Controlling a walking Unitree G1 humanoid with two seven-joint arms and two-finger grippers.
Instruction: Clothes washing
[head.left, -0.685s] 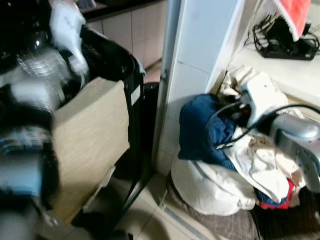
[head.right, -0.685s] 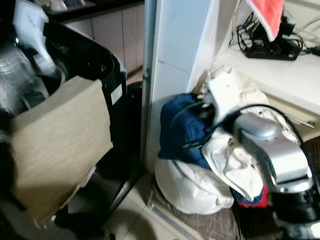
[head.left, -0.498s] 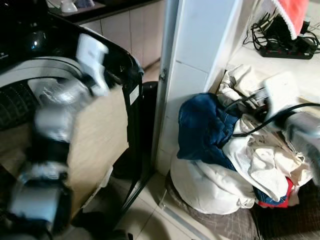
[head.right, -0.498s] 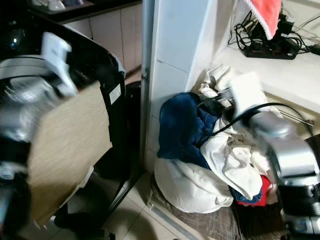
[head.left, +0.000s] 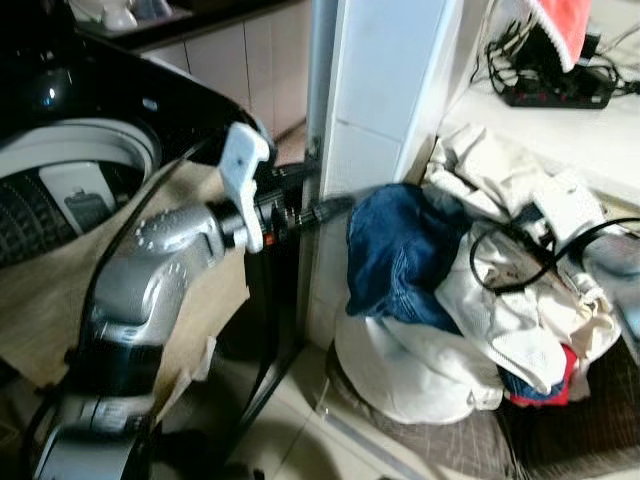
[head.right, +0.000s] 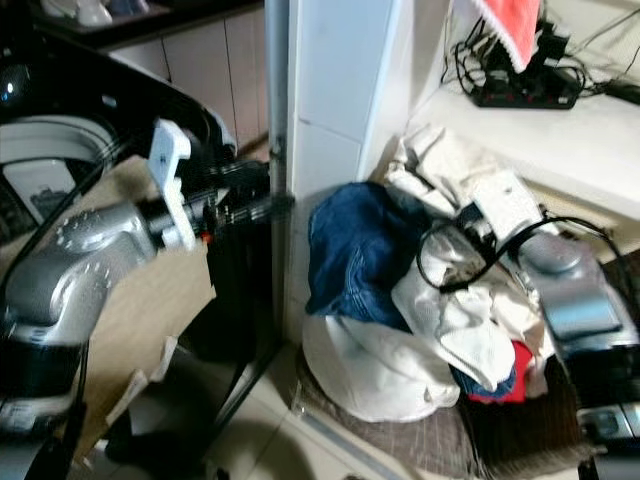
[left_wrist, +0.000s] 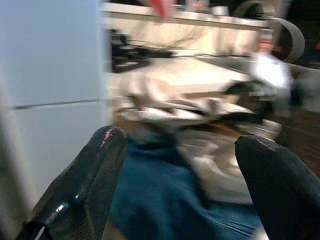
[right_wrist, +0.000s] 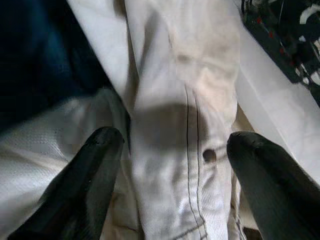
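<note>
I see the laundry pile (head.left: 480, 300) heaped on a brown cushioned seat against the white tiled pillar (head.left: 385, 120) — crumpled blue denim garment (head.left: 400, 260) draped on its pillar side, cream ribbed cloth (right_wrist: 185, 125) on top. My left gripper (head.left: 335, 205) reaches level toward the denim, fingers spread, holding nothing. My right gripper (right_wrist: 170, 150) hovers over the cream cloth, fingers apart — the washing machine drum (head.left: 70, 190) stands open to the left.
</note>
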